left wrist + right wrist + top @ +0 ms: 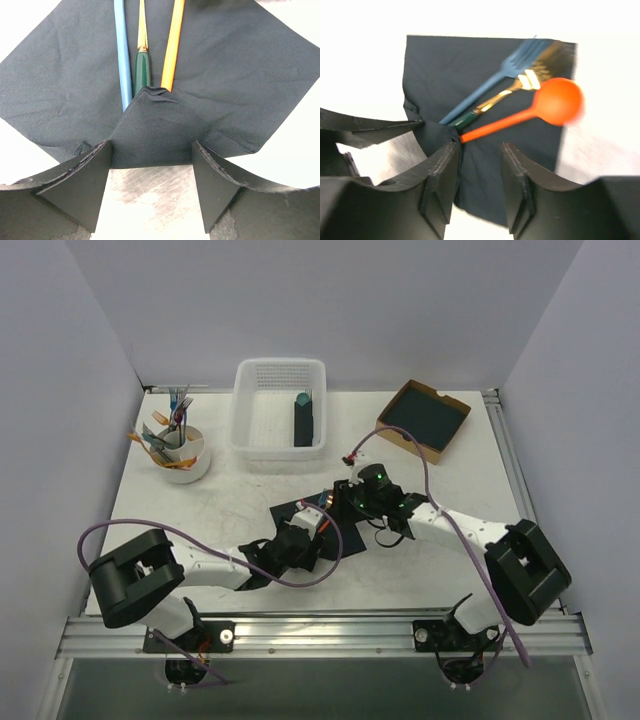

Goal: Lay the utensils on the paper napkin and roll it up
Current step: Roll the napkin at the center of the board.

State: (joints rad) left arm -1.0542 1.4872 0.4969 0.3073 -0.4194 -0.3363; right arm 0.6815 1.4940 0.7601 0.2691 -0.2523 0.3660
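Note:
The dark paper napkin (60,90) lies flat on the table (240,510), seen as a diamond in the left wrist view. Three utensils rest on it side by side: a blue fork (490,87), a green-and-gold-handled piece (143,70) and an orange spoon (555,102). The napkin's near corner (150,130) is folded up over their handle ends. My left gripper (151,190) stands open, its fingers (85,190) either side of that fold's base over bare table. My right gripper (479,170) hovers open over the napkin, just beside the orange handle, holding nothing.
A white basket (245,420) at the back holds a dark roll with a teal tip (303,420). A cardboard box (440,448) of dark sheets sits back right. A white cup (190,468) of spare utensils stands back left. Both arms meet mid-table.

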